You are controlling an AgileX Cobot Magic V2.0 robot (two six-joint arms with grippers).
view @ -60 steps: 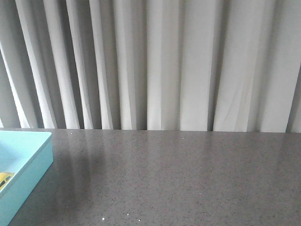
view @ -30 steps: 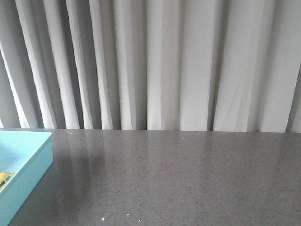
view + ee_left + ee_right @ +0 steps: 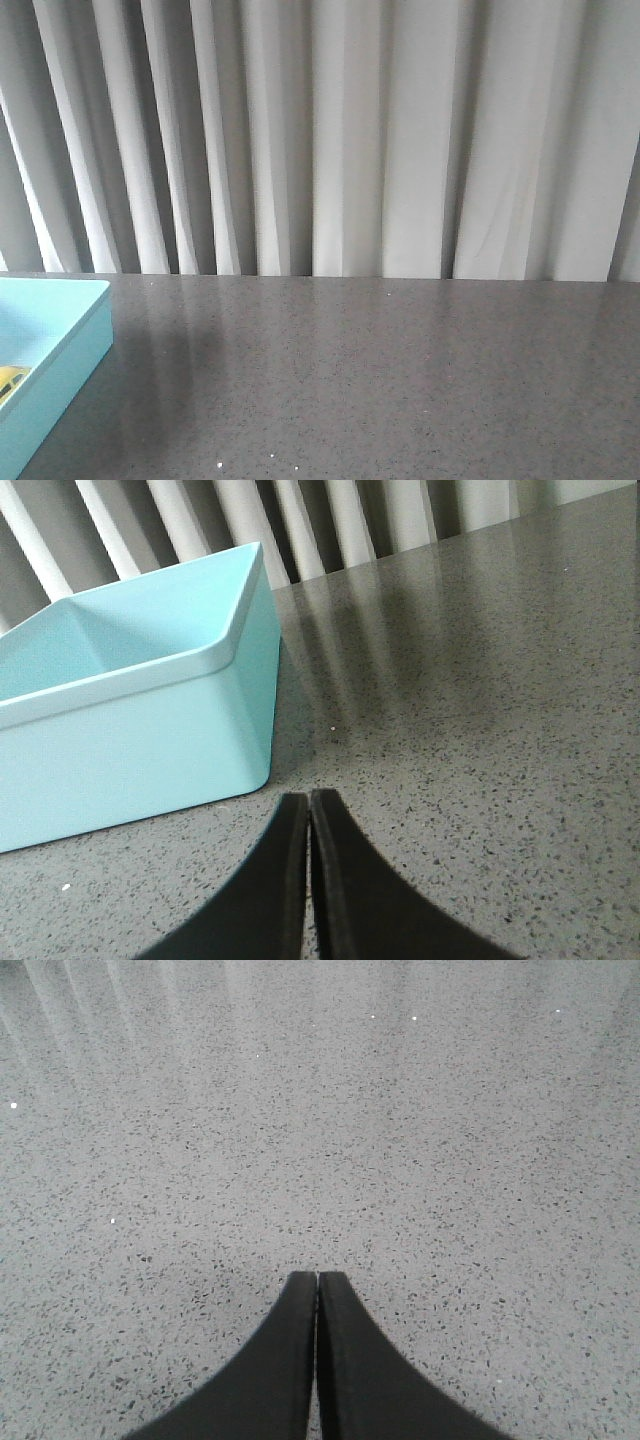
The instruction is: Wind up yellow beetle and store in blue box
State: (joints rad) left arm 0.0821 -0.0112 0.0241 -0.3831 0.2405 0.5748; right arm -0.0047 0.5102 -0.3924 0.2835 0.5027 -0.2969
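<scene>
The blue box stands at the left edge of the front view on the grey table. A small part of the yellow beetle shows inside it at the frame's left edge. In the left wrist view the box is close to my left gripper, a short gap of table between them; its inside floor is hidden there. The left gripper is shut and empty. My right gripper is shut and empty over bare speckled table. Neither gripper shows in the front view.
A grey speckled tabletop runs across the view. Pale pleated curtains hang behind its far edge.
</scene>
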